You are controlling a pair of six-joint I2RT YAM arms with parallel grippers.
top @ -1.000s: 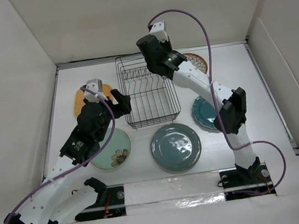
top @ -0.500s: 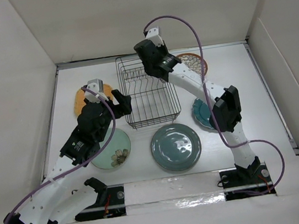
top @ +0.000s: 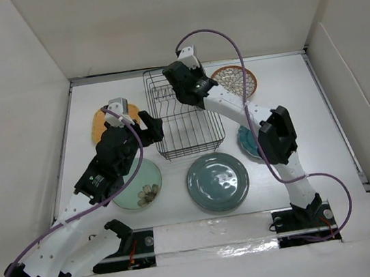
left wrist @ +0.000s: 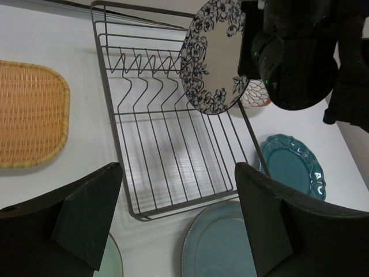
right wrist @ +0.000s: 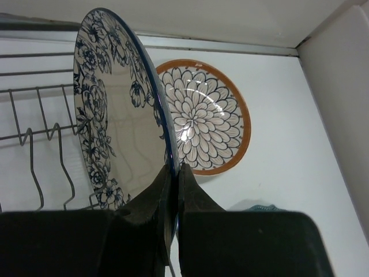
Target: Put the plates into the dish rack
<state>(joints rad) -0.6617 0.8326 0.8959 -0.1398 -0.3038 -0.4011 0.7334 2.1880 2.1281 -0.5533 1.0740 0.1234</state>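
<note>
My right gripper (top: 181, 87) (right wrist: 174, 170) is shut on the rim of the white plate with blue pattern (right wrist: 115, 127) (left wrist: 214, 57). It holds the plate on edge above the far right part of the black wire dish rack (top: 194, 152) (left wrist: 167, 144) (right wrist: 34, 138). The rack holds no plates. My left gripper (top: 149, 126) (left wrist: 179, 219) is open and empty, above the rack's near left corner. The orange-brown petal plate (top: 235, 80) (right wrist: 204, 124) lies flat to the right of the rack.
The teal scalloped plate (top: 249, 140) (left wrist: 291, 164) lies right of the rack. The large grey-green plate (top: 217, 181) and the mint plate (top: 140, 184) lie in front of it. The orange rounded-square plate (top: 100, 126) (left wrist: 29, 121) lies to its left. White walls enclose the table.
My right gripper has moved down with the blue-patterned plate, over the rack's far end. The left arm has not moved.
</note>
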